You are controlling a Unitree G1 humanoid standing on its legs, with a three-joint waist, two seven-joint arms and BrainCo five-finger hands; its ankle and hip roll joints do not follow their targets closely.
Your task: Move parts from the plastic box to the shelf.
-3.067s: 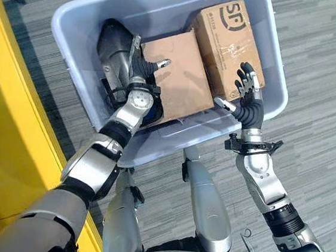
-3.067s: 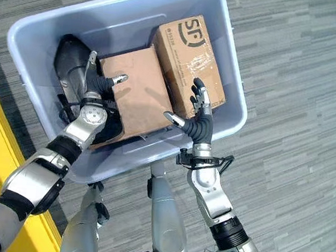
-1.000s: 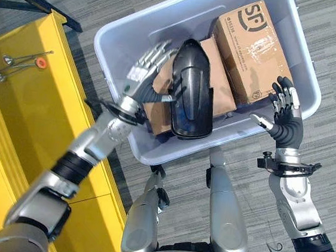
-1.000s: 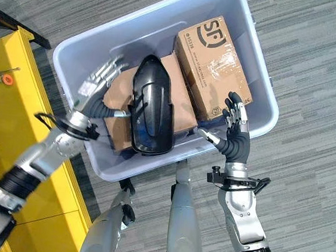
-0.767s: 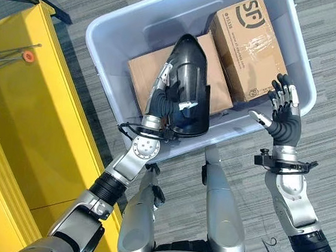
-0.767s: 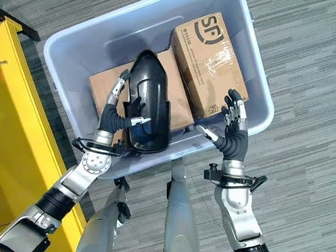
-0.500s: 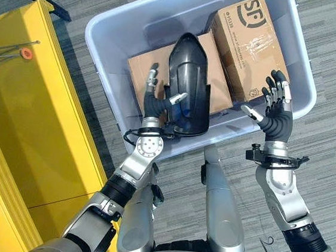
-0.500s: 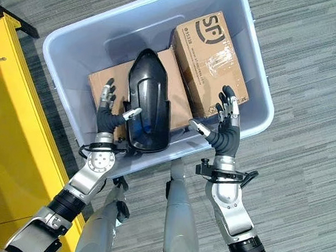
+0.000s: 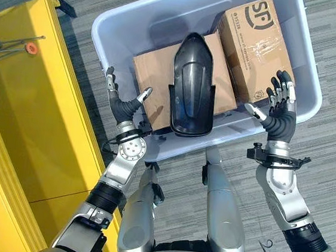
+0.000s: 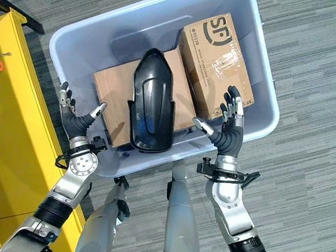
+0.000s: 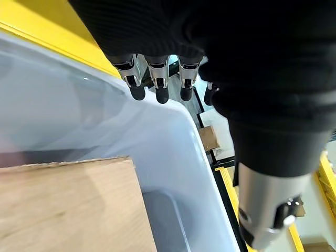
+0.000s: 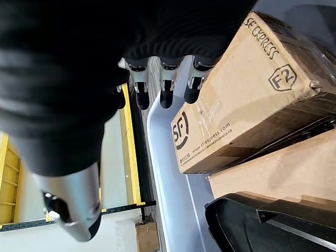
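Now the left hand (image 9: 124, 105) has its fingers (image 11: 157, 84) straight and spread, grasping nothing, with the thumb (image 9: 142, 94) angled toward one o'clock. It sits at the plastic box's (image 9: 116, 21) left wall, near the eight o'clock corner, its fingers over the rim. The right hand (image 10: 230, 132) is likewise released, fingers (image 12: 167, 86) straight and pointing to twelve, thumb (image 10: 202, 127) out toward ten. It hovers at the box's near-right rim, around four o'clock, with its fingertips just in front of the printed cardboard box (image 10: 217, 62).

Between the two hands, apart from both, lies the black moulded part (image 9: 192, 86). It rests lengthwise on top of the plain cardboard box (image 10: 114, 93) in the middle of the plastic box, its pointed end toward twelve and its broad open end toward six, near the front wall. The left thumb is just to the part's nine o'clock side; the right thumb is at its three to four o'clock side.

Further out, the printed cardboard box fills the plastic box's right portion, touching the plain one. Beyond the left hand, at nine o'clock, stands the yellow shelf (image 9: 32, 105), with a few metal tools (image 9: 11, 46) lying on its surface toward eleven. Grey striped carpet (image 10: 318, 69) surrounds the box.
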